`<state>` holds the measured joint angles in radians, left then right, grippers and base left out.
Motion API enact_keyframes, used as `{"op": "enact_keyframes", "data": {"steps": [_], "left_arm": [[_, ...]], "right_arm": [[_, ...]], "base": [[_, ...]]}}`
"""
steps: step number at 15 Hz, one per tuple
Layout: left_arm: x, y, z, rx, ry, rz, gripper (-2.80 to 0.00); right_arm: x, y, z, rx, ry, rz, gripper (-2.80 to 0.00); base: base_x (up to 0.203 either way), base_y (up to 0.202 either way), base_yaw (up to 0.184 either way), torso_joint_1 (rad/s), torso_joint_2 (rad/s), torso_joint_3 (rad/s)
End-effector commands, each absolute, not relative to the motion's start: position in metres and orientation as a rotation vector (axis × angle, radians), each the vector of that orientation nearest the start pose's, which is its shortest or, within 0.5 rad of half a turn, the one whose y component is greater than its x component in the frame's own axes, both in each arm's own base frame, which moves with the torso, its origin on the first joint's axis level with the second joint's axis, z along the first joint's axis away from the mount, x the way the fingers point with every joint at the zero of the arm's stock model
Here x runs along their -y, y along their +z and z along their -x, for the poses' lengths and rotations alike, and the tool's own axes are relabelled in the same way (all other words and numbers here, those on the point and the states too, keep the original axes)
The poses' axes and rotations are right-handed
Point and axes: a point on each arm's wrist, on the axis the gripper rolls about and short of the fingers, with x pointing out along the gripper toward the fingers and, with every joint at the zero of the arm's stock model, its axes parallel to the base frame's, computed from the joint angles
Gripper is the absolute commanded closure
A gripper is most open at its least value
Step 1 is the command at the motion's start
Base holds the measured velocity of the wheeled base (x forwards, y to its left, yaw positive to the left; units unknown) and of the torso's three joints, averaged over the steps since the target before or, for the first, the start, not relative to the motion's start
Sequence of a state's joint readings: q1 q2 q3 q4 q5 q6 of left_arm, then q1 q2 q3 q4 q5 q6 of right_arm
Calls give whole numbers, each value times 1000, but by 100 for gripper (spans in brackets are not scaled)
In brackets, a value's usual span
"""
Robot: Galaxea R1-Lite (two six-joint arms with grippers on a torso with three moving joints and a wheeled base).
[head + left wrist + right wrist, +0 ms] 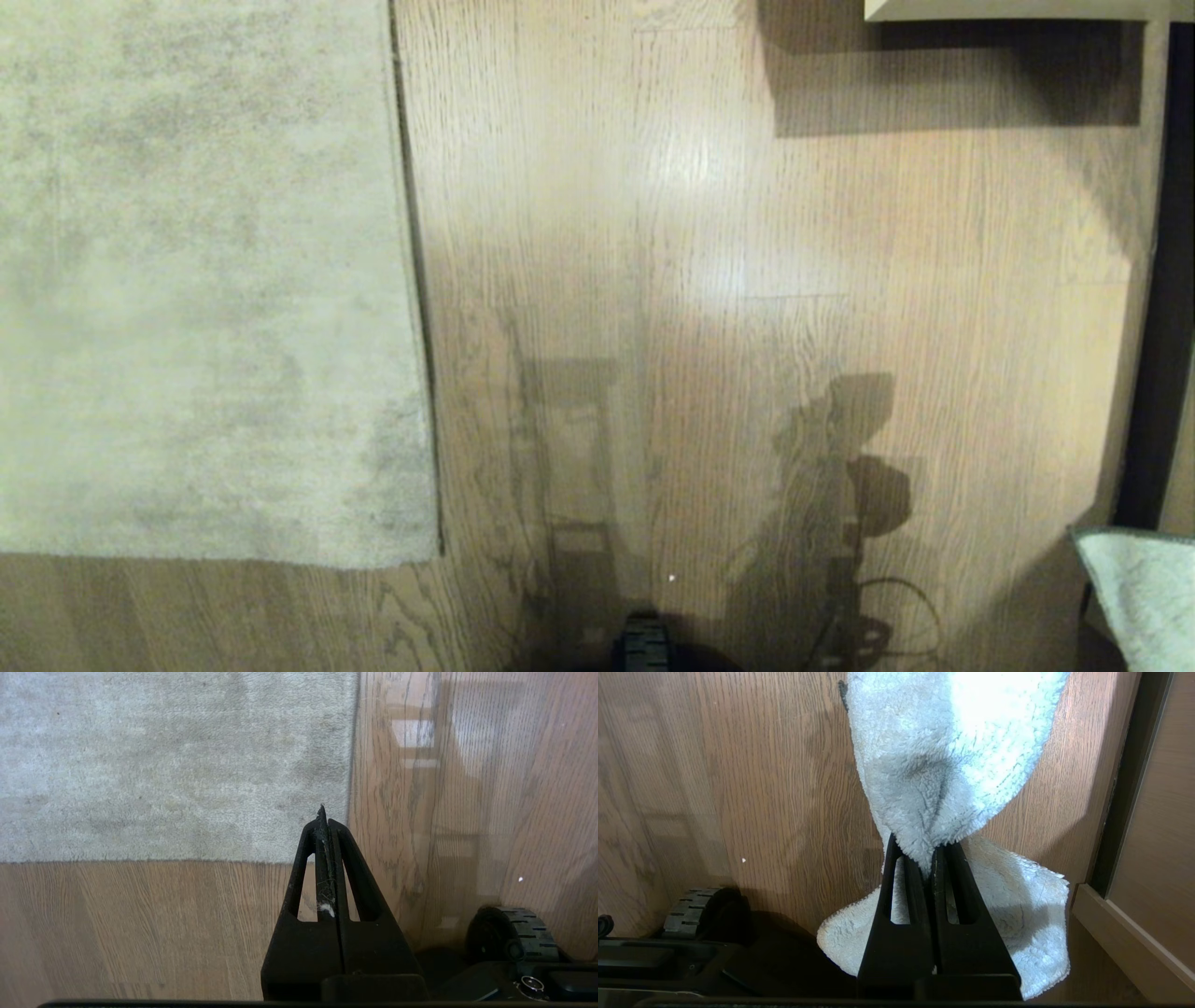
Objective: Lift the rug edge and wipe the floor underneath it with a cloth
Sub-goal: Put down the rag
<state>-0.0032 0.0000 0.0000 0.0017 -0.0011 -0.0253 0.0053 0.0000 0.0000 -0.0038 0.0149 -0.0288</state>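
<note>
A large mottled beige-grey rug (187, 280) lies flat on the wood-plank floor (747, 280), filling the left of the head view. Its straight rug edge (415, 280) ends at a near corner (431, 555). My left gripper (324, 812) hangs above that corner (348, 856), shut, with only lint between its fingers. My right gripper (928, 851) is shut on the pale mint-blue cloth (952, 756), which drapes on both sides of the jaws. A corner of the cloth (1144, 597) shows at the lower right of the head view. Neither arm shows in the head view.
A pale furniture base (1008, 9) casts a shadow at the far right. A dark vertical strip (1167, 280) and a wooden panel (1157, 812) run along the right side. A base wheel (646, 644) sits at the near edge, also seen from both wrists (518, 933) (691, 910).
</note>
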Motion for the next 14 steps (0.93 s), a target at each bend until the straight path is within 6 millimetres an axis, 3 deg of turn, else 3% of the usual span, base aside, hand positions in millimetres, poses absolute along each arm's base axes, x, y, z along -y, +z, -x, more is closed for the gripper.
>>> {"op": "enact_keyframes", "data": {"steps": [1,9,14], "left_arm": [[0,75,23,-2,-3,26,0],[0,75,23,-2,-3,26,0],[0,75,23,-2,-5,26,0]], "right_arm": [[0,76,23,5,21,26,0],[0,76,23,-3,20,51,0],[-1,102,21,-12,37,43,0]], "base": [[0,0,0,0,0,0],[0,0,0,0,0,0],[0,0,0,0,0,0]]}}
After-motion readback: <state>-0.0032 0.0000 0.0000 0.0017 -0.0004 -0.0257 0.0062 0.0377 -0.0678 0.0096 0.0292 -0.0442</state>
